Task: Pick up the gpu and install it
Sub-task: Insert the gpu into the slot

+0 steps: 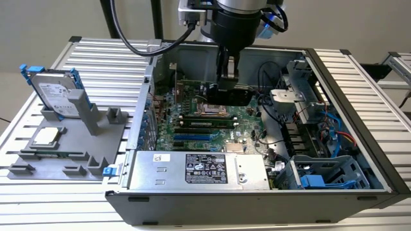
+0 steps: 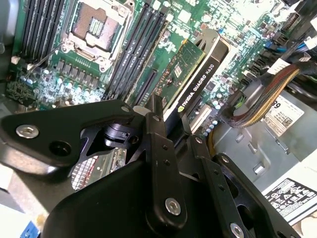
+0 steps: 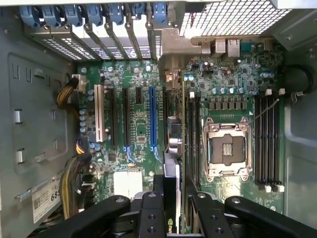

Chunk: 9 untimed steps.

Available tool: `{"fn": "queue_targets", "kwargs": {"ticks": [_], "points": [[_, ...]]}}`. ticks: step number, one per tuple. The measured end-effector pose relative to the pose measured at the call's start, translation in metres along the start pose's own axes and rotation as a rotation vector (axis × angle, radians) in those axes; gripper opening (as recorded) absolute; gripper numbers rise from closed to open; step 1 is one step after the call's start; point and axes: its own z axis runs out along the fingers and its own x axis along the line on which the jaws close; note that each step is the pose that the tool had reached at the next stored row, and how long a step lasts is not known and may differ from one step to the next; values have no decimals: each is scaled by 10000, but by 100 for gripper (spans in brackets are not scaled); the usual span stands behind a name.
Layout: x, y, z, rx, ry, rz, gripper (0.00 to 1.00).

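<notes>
The gpu (image 1: 232, 95) is a thin card with a black shroud and a green board. It stands on edge inside the open computer case (image 1: 334, 82), over the motherboard (image 1: 192, 126). My gripper (image 1: 229, 83) is shut on its top edge. In the second wrist view the gripper (image 2: 173, 124) clamps the gpu (image 2: 195, 69), green face and black edge showing. In the first wrist view the gripper (image 3: 173, 186) holds the gpu (image 3: 171, 163) edge-on, between the long blue slot (image 3: 152, 119) and the CPU socket (image 3: 225, 148). I cannot tell whether the card touches a slot.
A power supply (image 1: 199, 168) lies at the case's near side, and a drive cage (image 1: 321, 180) and cables (image 1: 282, 120) are at the exterior view's right. Outside the case, at the exterior view's left, a grey fixture (image 1: 70, 144) holds a hard drive (image 1: 57, 95) in a blue frame.
</notes>
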Motion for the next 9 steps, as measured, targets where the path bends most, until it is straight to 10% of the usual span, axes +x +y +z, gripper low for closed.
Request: {"fn": "queue_targets", "kwargs": {"ticks": [9], "points": [[0, 0, 12, 0, 3, 0, 0]]}}
